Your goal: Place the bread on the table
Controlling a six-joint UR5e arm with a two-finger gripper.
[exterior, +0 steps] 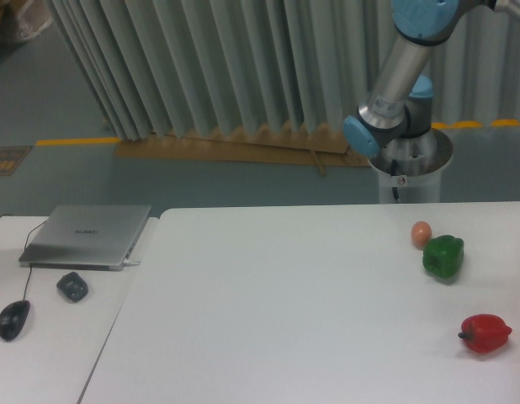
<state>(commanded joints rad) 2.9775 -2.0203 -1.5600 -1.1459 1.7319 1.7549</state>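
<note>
White table; green pepper; red pepper; orange-pink ball; silver laptop; black mouse.

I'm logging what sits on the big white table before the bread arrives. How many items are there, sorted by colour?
Green: 1, the green pepper
Red: 1, the red pepper
Orange-pink: 1, the small egg-shaped ball
Total: 3 on the table. No bread is in view.
</note>
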